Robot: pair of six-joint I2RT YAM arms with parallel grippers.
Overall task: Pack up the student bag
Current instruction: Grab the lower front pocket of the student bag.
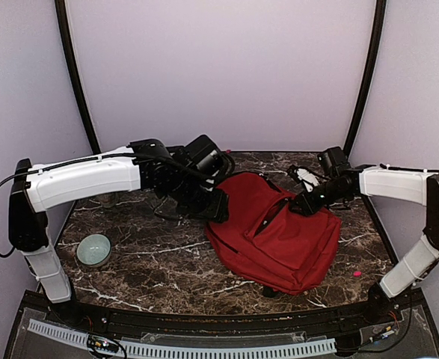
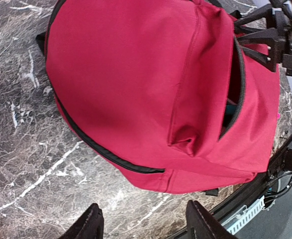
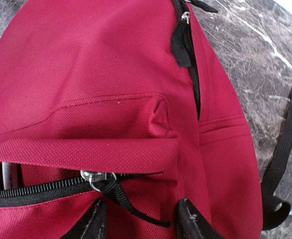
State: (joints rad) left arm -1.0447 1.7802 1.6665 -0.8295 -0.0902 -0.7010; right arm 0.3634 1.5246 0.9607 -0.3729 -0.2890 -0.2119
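From above, the bag (image 1: pixel 279 232) is seen lying flat on the marble surface (image 1: pixel 167 262). The left claw (image 1: pixel 218 207) is held at the bag's left edge, and the right claw (image 1: pixel 298 206) over its far side. A bowl (image 1: pixel 93 249) is set well to the left of the bag.

In the left wrist view, the left claw is seen released. Its fingers (image 2: pixel 88 226) are spread above bare surface just beside the bag, with nothing between them. The bag's front pocket (image 2: pixel 205 99) is shown unzipped.

In the right wrist view, the right claw is seen released. Its fingers are set either side of the pocket's black pull (image 3: pixel 111 191) and are not clamped on it.
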